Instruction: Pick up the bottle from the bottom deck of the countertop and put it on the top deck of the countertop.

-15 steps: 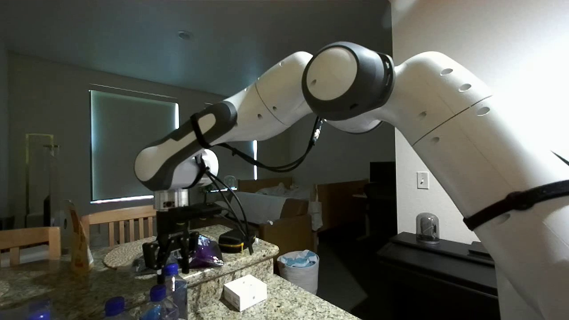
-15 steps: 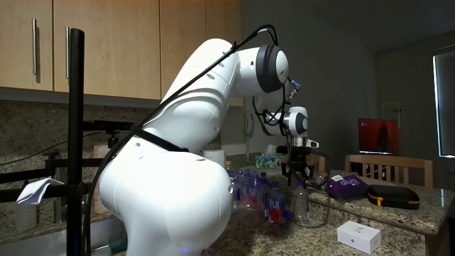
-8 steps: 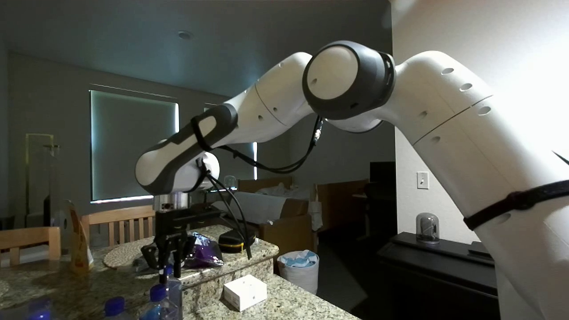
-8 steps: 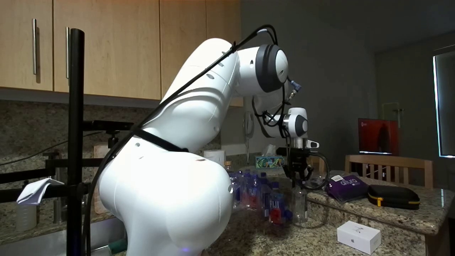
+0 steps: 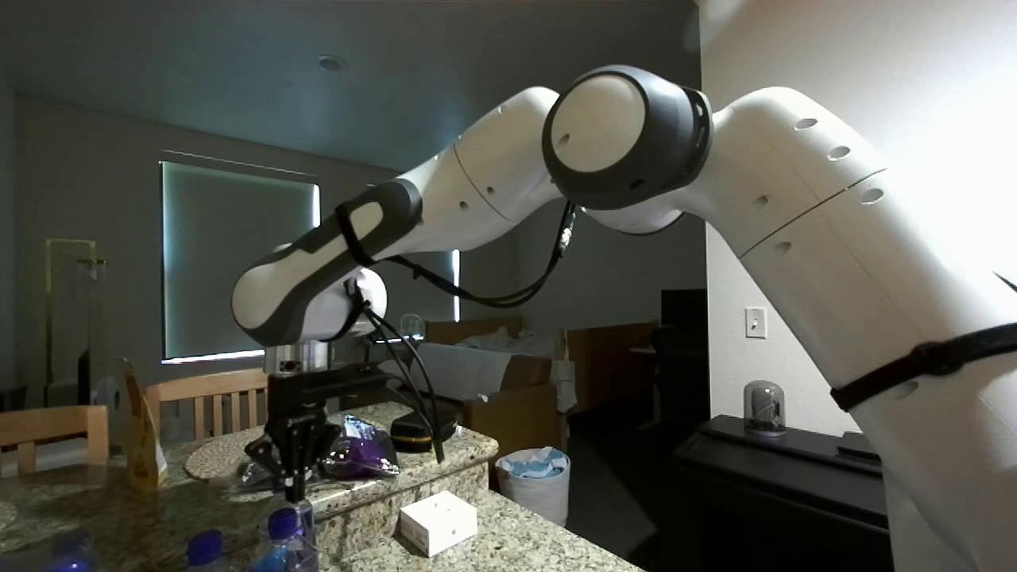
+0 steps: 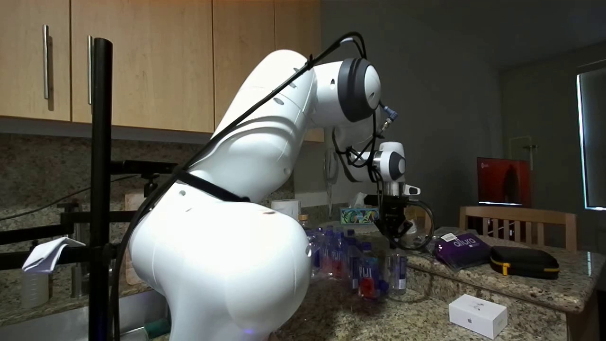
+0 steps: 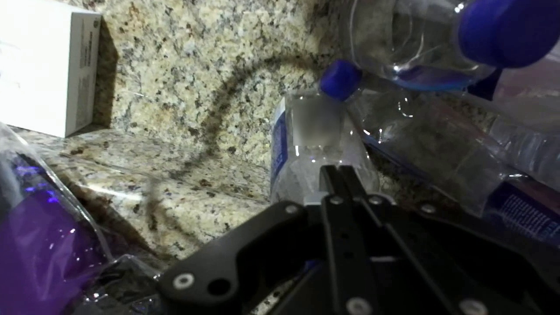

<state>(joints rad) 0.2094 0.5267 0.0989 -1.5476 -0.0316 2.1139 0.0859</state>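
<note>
My gripper is shut, its two fingertips together over the shoulder of the clear bottle. Nothing shows between the tips. That bottle's neck and cap are hidden behind the gripper, so contact there cannot be seen. In an exterior view the bottle shows a blue label and stands roughly upright on the bottom deck of the countertop. Close beside it is a blue-capped Fiji bottle with a reddish lower part. The top deck of the countertop rises a step behind the bottle.
Several more blue-capped bottles crowd beside the gripper; one bottle with a blue cap lies on its side. A white box sits on the bottom deck. A purple packet and a black case occupy the top deck.
The gripper's fingers have come together. The gripper has shifted slightly left in both exterior views. The bottle has shifted left too and turned, so its label now shows.
</note>
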